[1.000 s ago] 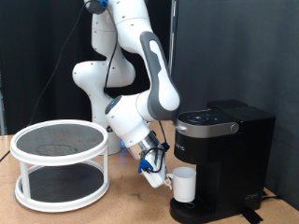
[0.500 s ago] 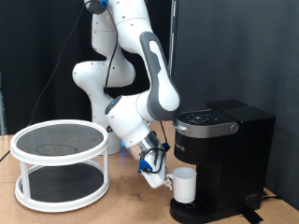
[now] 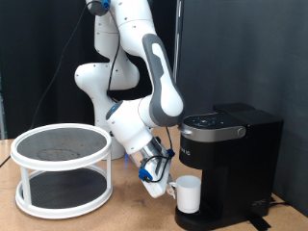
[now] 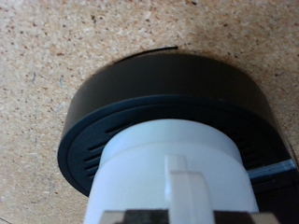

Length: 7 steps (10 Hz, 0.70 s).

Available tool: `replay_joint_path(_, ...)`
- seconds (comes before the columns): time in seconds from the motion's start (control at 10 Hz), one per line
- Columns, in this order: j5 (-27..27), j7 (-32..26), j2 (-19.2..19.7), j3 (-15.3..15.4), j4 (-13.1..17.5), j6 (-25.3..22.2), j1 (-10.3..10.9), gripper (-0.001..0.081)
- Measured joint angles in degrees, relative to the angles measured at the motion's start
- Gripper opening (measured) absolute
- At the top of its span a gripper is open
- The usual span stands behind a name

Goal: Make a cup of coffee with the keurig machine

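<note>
Cup, plain white, stands on the round drip tray under the keurig machine, whose front lettering is too small to read. The gripper sits at the cup's handle; whether it grips cannot be told.

Plain white cup, matte black keurig machine with ribbed black drip tray, white wire stand, speckled tan tabletop.
</note>
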Motion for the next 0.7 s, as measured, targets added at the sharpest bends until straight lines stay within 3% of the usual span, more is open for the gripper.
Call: replay_joint_path(0.7,-0.16,-0.28,0.76,-0.19,0.88,-1.22,-0.28,0.0002)
